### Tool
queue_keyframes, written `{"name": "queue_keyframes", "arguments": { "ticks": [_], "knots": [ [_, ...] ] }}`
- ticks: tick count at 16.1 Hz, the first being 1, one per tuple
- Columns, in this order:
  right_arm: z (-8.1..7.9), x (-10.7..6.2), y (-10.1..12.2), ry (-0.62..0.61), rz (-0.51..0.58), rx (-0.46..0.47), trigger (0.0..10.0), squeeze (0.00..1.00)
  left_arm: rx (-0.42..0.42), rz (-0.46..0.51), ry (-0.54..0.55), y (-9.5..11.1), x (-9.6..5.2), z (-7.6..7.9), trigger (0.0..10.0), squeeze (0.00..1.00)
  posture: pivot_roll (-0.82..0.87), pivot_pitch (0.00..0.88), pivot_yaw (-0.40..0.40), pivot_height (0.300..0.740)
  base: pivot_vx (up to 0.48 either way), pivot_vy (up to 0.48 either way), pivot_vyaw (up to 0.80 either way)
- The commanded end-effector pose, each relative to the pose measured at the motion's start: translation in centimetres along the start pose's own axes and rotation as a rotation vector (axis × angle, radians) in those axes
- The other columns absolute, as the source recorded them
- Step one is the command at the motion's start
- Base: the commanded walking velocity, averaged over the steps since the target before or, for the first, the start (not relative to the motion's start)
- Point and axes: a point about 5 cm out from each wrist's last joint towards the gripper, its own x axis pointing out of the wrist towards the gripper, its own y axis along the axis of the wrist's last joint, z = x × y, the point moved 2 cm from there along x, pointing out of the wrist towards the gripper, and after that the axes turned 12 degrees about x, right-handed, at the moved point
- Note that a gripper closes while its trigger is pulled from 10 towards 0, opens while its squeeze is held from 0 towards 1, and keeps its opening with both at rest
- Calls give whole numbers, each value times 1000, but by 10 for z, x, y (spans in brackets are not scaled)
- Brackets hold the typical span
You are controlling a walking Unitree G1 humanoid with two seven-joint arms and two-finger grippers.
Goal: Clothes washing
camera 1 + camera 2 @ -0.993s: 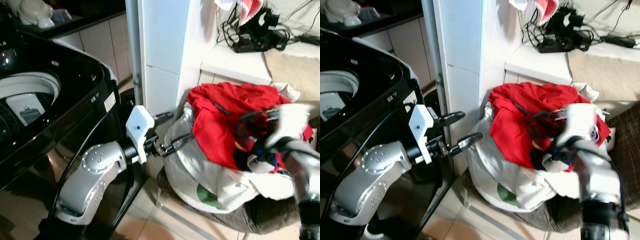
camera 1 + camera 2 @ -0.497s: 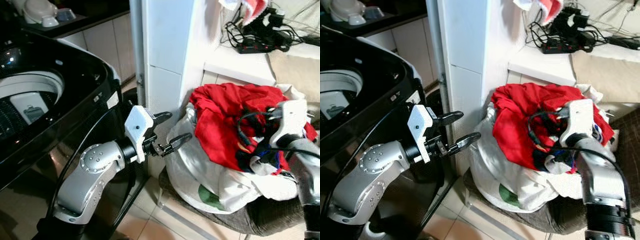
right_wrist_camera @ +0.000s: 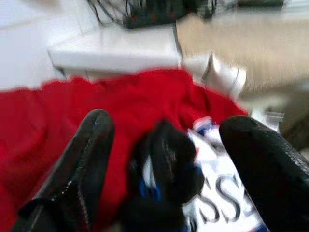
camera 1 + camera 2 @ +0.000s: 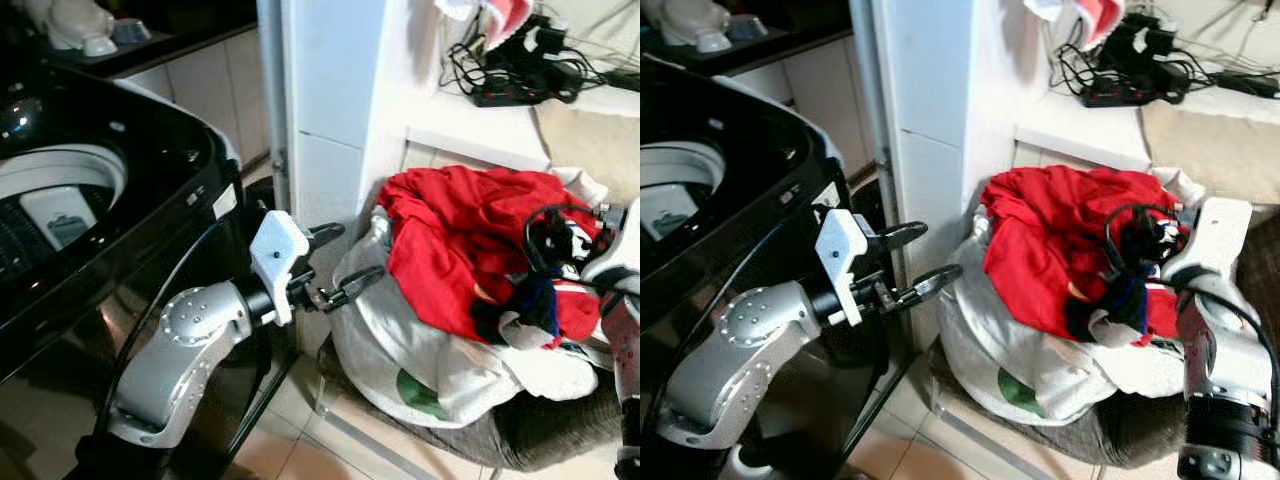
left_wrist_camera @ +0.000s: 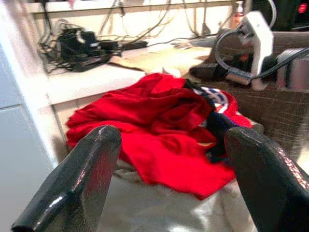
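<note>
Washing machine (image 4: 110, 200): black top-loader, lid up, drum showing; well off to the left of the left jaws, behind that arm.
Pillar (image 4: 335, 110): white, upright; just behind the left jaws, between machine and laundry.
Laundry pile (image 4: 450, 330): heaped on a brown seat (image 4: 520, 430); straight ahead of the left jaws, right under the right jaws.
White sheet (image 4: 1000, 340): bulging at the bottom of the heap; near the left jaws' tips, contact not clear.
Red garment (image 4: 450, 230): draped over the top of the heap; beyond the left jaws, just ahead of the right jaws.
Dark blue piece (image 3: 166, 164): bunched on the red garment; sitting between the right fingers, not gripped.
White printed cloth (image 3: 227, 203): dark lettering; just beside the dark piece, under the right jaws.
Desk (image 4: 1090, 125): white ledge; above and behind the pile, past both jaws.
Power strip and cables (image 4: 510, 85): black tangle on the desk; far beyond the jaws.
Left gripper (image 4: 338, 262): raised, jaws spread wide, nothing held, pointed at the pile.
Right gripper (image 3: 166, 145): over the pile's top, jaws wide apart, empty.
</note>
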Motion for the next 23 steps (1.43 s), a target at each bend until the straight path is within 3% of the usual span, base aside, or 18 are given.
{"name": "queue_keyframes", "arguments": {
  "ticks": [1, 4, 5, 7, 9, 16, 23],
  "knots": [
    [1, 4, -1, 20, -11, 42, 10000, 1000, 12, 14, -22, 4, 2, 2, 10000, 0, -30, 0, 31, 740, 0, 0, 0],
    [7, 11, -19, 7, -69, 68, 10000, 1000, 13, 15, -29, 4, 2, 3, 10000, 0, -22, 0, 30, 740, 0, 0, 0],
    [11, 13, -34, -21, -144, 80, 10000, 0, 15, 9, -26, 4, 1, 2, 10000, 0, -16, 0, 26, 740, 0, 0, 0],
    [11, 13, -44, -15, -186, 86, 10000, 0, 19, 4, -26, 4, 0, 2, 10000, 0, -13, 0, 25, 740, 0, 0, 0],
    [9, 13, -48, 12, -196, 103, 0, 0, 20, 2, -27, 4, -1, 2, 10000, 0, -14, 0, 26, 740, 0, 0, 0],
    [8, 14, -45, 32, -176, 95, 0, 0, 26, 4, -34, 4, 0, 1, 10000, 0, -19, 0, 33, 740, 0, 0, 0],
    [7, 6, -47, 17, -141, -18, 0, 0, 26, 0, -31, 3, -1, 2, 10000, 0, -14, 0, 24, 740, 0, 0, 0]
  ]
}}
